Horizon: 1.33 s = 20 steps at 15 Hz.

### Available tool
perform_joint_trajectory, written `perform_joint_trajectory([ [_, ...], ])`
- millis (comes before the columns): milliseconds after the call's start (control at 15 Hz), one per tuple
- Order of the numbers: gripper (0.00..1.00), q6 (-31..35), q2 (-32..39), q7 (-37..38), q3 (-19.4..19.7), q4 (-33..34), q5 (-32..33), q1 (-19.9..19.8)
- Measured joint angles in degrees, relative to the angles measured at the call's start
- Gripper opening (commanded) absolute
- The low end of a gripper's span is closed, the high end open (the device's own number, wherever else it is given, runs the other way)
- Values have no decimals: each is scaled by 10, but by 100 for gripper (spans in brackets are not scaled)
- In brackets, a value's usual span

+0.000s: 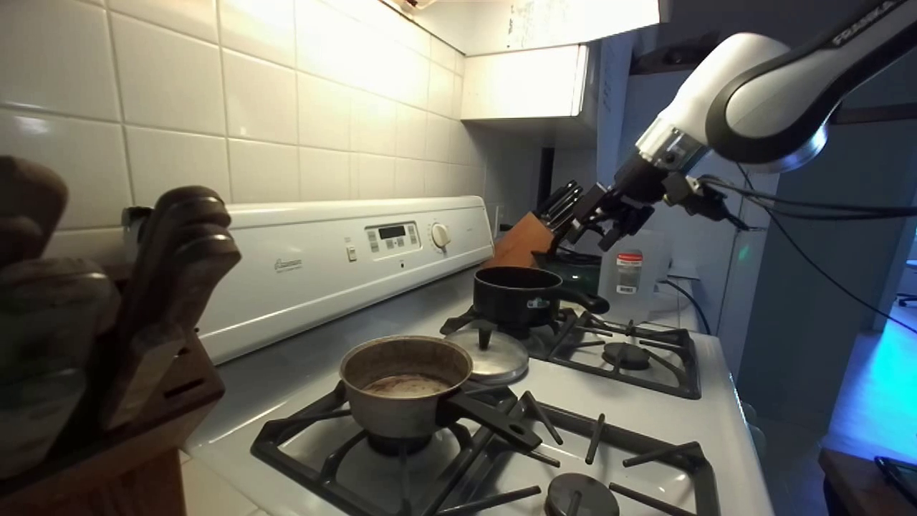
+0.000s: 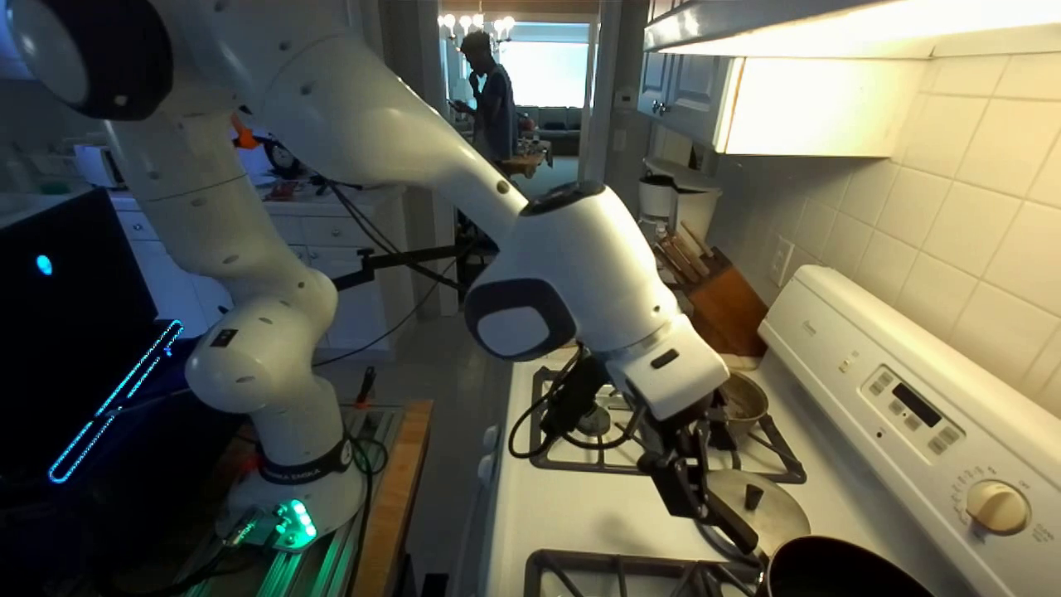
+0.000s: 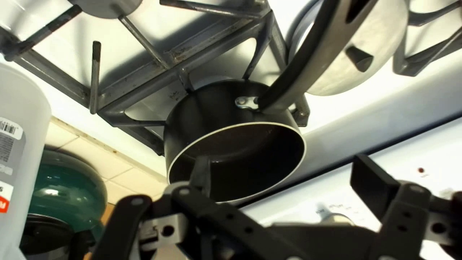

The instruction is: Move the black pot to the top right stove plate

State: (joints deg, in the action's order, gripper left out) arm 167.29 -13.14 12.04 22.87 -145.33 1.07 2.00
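Note:
The black pot point(image 1: 507, 304) sits upright on the back burner at the knob end of the control panel. That burner is the top right stove plate as seen from the stove's front; parts of its black grate point(image 3: 142, 123) show around the pot. The pot's handle points away from the panel. The pot also shows in the wrist view point(image 3: 213, 112) and, cut off at the bottom edge, in an exterior view point(image 2: 837, 572). My gripper point(image 1: 593, 231) is open and empty above the pot, apart from it. In the wrist view the fingers point(image 3: 285, 177) are wide apart, one overlapping the pot's opening.
A silvery-brown saucepan point(image 1: 405, 412) sits on the other back burner. A steel lid with a black knob point(image 1: 494, 358) lies between the two pots. A plastic jug point(image 1: 629, 279), a knife block point(image 1: 517, 244) and a green vessel point(image 3: 70, 187) stand beyond the pot. The control panel point(image 1: 337, 258) runs along the back.

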Motion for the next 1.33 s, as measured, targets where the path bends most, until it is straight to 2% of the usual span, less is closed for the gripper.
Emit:
perform_joint_trajectory([
  [133,100,-59,-58,-77,42,1,-23,23],
  [200,100,-102,-83,-109,47,4,-28,14],
  [400,100,-228,-132,-168,19,28,-25,-56],
  [600,100,-300,-153,-172,-29,51,-2,-122],
  [933,100,-324,-195,-169,-94,48,68,-183],
  [1333,100,-324,-195,-169,-95,46,70,-185],
])
